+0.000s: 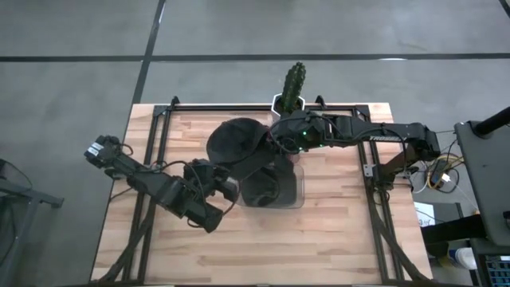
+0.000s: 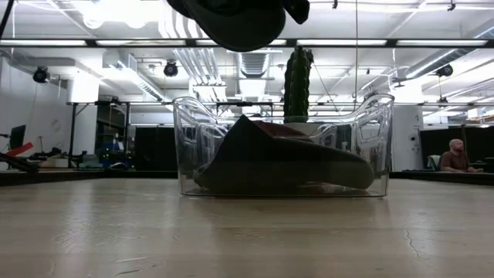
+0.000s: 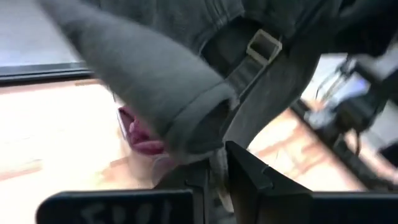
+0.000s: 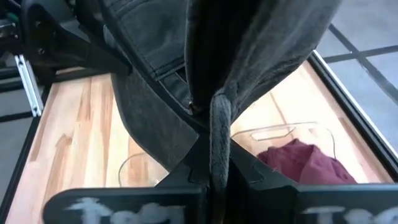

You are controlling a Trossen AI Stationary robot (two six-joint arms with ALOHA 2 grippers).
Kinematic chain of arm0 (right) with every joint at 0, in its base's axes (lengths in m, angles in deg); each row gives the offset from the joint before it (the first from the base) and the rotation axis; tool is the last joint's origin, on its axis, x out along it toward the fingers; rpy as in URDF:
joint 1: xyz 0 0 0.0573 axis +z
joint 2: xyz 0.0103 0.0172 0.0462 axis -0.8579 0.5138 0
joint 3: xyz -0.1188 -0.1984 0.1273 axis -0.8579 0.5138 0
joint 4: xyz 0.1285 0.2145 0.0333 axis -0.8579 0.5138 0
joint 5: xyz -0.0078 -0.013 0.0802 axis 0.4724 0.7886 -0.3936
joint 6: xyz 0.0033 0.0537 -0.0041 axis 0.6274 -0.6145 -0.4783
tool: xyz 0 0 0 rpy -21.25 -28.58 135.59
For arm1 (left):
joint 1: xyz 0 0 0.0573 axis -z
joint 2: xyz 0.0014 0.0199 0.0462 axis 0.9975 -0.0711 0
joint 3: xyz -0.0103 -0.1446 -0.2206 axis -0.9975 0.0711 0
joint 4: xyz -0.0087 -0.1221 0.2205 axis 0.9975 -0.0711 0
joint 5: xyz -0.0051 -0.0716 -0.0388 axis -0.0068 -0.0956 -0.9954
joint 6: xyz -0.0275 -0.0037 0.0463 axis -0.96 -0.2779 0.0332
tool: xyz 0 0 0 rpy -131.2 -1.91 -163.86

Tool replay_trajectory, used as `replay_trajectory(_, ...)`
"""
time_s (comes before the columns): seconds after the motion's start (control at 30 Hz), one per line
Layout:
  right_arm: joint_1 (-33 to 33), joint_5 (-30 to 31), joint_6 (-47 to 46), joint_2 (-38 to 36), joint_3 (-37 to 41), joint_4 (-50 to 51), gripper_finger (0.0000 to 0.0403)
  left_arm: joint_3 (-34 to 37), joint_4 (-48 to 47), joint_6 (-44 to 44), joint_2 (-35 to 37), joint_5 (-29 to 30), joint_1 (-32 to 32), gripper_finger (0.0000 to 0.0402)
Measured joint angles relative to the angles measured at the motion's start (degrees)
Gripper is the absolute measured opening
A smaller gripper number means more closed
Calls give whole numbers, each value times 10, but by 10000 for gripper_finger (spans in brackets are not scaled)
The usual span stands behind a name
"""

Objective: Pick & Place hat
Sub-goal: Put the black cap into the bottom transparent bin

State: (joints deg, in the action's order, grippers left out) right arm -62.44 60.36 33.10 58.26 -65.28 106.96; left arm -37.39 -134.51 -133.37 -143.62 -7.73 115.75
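Observation:
A dark grey cap (image 1: 235, 139) hangs in the air above the clear plastic bin (image 1: 271, 190), at the top edge of the low view (image 2: 231, 19). My right gripper (image 4: 211, 171) is shut on it over the bin's far side. My left gripper (image 3: 217, 180) reaches in from the bin's left and is shut on the same cap (image 3: 186, 74), whose back strap and buckle (image 3: 264, 45) show close by. Inside the bin lie another dark cap (image 2: 270, 158) and a red one (image 4: 305, 162), resting on the bin's floor. My left gripper pinches a strip of the cap's lower edge (image 3: 217, 163) below the rolled rim, near the back strap. It comes in slanting upward from the table's left. The cap is lifted clear. My right gripper pinches a folded edge of the cap (image 4: 214, 118) between its two fingers, reaching from the table's right. The fold stands upright between the fingers and the cap's body spreads beyond them, clear of the bin.
A potted cactus (image 1: 293, 84) stands at the table's far edge behind the bin, also seen in the low view (image 2: 297, 81). Bare wooden tabletop (image 1: 263, 247) lies on the near side and to both sides of the bin. A person sits far off in the room (image 2: 457, 154).

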Motion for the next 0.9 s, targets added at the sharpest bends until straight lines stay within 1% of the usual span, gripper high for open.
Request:
replay_trajectory(0.1,0,3,3,0,-1,19,10,0,0,43,0,-34,-1,41)
replay_trajectory(0.2,-1,17,11,0,-1,43,10,0,-6,72,4,-62,-1,42)
replay_trajectory(0.33,-10,36,36,-1,-18,118,10,0,-32,150,17,-95,2,43)
replay_trajectory(0.47,-15,28,64,-1,-35,197,9,0,-61,230,30,-101,4,43)
replay_trajectory(0.53,-15,1,95,-1,-44,225,9,0,-69,270,38,-108,5,43)
replay_trajectory(0.63,-18,-81,135,0,-59,250,9,0,-77,320,44,-129,7,43)
replay_trajectory(0.7,-22,-134,154,4,-69,267,9,0,-76,338,46,-150,8,44)
replay_trajectory(0.8,-32,-171,170,21,-88,301,9,0,-85,347,47,-178,10,44)
replay_trajectory(0.9,-45,-203,197,50,-113,346,9,0,-115,344,47,-198,13,44)
